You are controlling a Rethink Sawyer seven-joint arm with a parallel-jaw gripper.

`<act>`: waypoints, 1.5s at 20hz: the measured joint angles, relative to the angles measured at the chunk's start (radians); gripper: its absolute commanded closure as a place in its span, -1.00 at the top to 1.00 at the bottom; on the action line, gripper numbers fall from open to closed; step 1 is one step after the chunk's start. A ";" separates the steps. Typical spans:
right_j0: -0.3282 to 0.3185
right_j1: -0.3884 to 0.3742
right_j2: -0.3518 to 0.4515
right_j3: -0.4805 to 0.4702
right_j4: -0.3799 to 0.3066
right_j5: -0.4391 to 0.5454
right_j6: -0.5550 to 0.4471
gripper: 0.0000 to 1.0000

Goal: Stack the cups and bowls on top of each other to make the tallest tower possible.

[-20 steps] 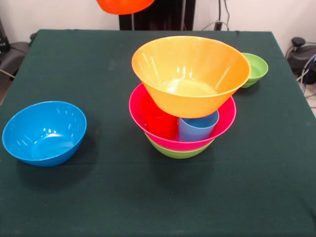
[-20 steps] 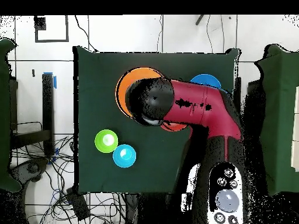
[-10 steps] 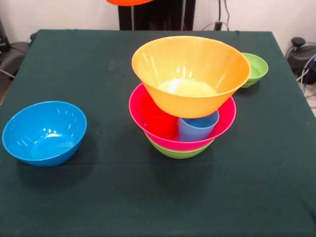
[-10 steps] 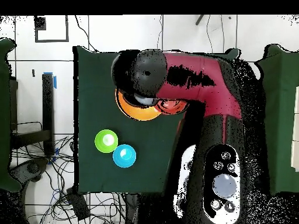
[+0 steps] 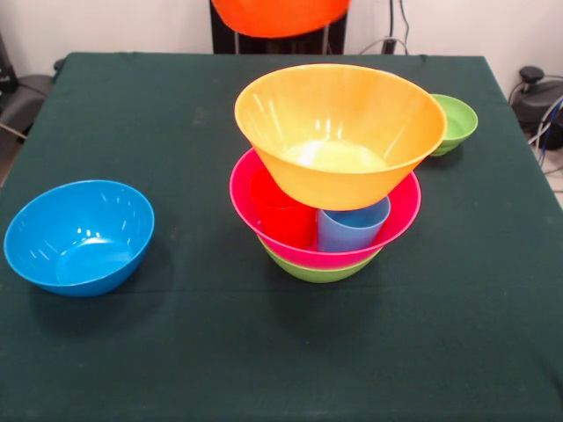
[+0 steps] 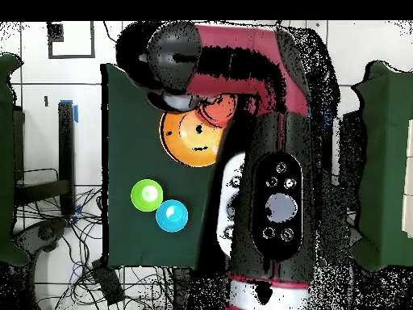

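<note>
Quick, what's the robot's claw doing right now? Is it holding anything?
Gripper: closed. It is out of the front view and partly seen in the overhead view. A glossy orange plastic bowl hangs in the air at the top of the front view, so it is probably carrying that.

Bright, even light; soft shadows, glossy glare on bowls (image 5: 339, 132).
</note>
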 measured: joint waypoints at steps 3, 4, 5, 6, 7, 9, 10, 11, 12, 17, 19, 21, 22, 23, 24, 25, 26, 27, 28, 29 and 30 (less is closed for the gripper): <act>0.030 0.074 0.003 -0.122 -0.012 0.048 0.000 -1.00; 0.036 0.088 0.003 -0.146 -0.015 0.058 0.000 -1.00; 0.043 0.103 0.003 -0.170 -0.017 0.070 0.000 -1.00; 0.049 0.118 0.003 -0.194 -0.020 0.081 0.000 -1.00; 0.056 0.135 0.003 -0.220 -0.023 0.094 0.000 -1.00; 0.066 0.162 0.003 -0.264 -0.029 0.114 0.000 -1.00; 0.070 0.173 0.003 -0.282 -0.032 0.122 0.000 -1.00; 0.074 0.183 0.003 -0.299 -0.035 0.130 0.000 -1.00; 0.085 0.216 0.003 -0.352 -0.041 0.154 0.000 -1.00; 0.102 0.271 0.002 -0.439 -0.046 0.190 0.000 -1.00; 0.107 0.285 -0.002 -0.460 -0.047 0.192 0.000 -1.00; 0.112 0.294 -0.007 -0.473 -0.049 0.192 0.000 -1.00; 0.113 0.296 -0.011 -0.475 -0.049 0.193 0.000 -1.00; 0.115 0.298 -0.015 -0.477 -0.050 0.193 0.000 -1.00; 0.116 0.298 -0.019 -0.477 -0.050 0.192 0.000 -1.00; 0.117 0.298 -0.023 -0.476 -0.050 0.192 0.000 -1.00; 0.119 0.298 -0.027 -0.476 -0.050 0.192 0.000 -1.00; 0.120 0.297 -0.032 -0.476 -0.050 0.192 0.000 -1.00; 0.120 0.297 -0.034 -0.476 -0.050 0.192 0.000 -1.00; 0.121 0.294 -0.040 -0.472 -0.050 0.190 0.000 -1.00; 0.123 0.291 -0.045 -0.467 -0.050 0.187 0.000 -1.00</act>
